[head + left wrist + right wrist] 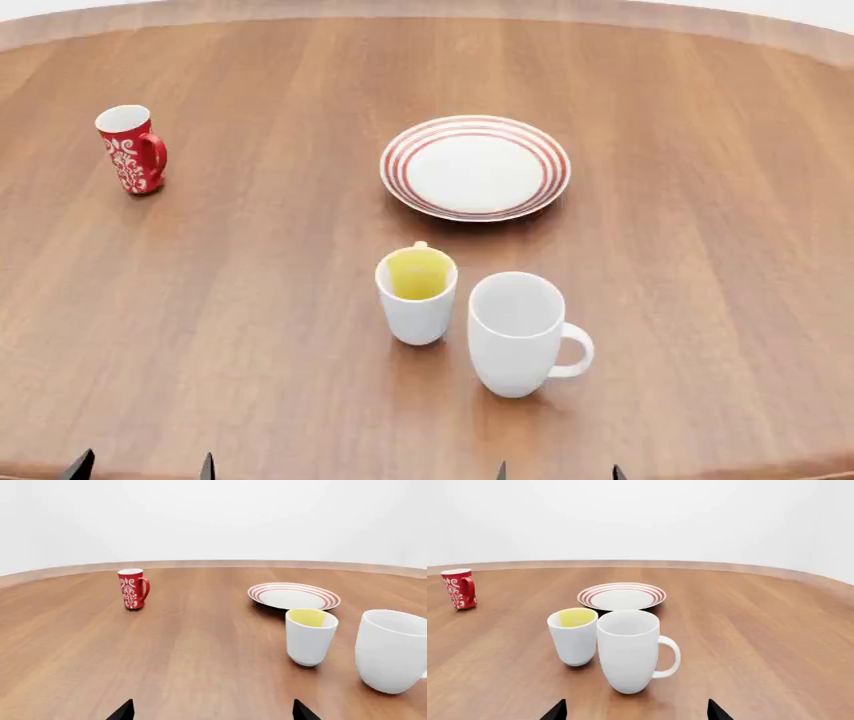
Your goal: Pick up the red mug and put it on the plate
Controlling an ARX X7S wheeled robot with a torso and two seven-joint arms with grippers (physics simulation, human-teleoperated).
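The red mug [131, 148] with a white floral pattern stands upright at the far left of the wooden table [240, 300]; it also shows in the left wrist view [133, 588] and the right wrist view [458, 588]. The plate [475, 167] with red rings lies empty at the table's middle, also in the left wrist view [293, 596] and the right wrist view [621, 596]. My left gripper [143, 468] is open and empty at the near edge, far from the red mug. My right gripper [558, 471] is open and empty, on my side of the white mugs.
A white mug with yellow inside [416, 295] and a larger all-white mug [519, 333] stand side by side between the grippers and the plate. The all-white mug's handle points right. The table's curved far edge [441, 8] runs along the back.
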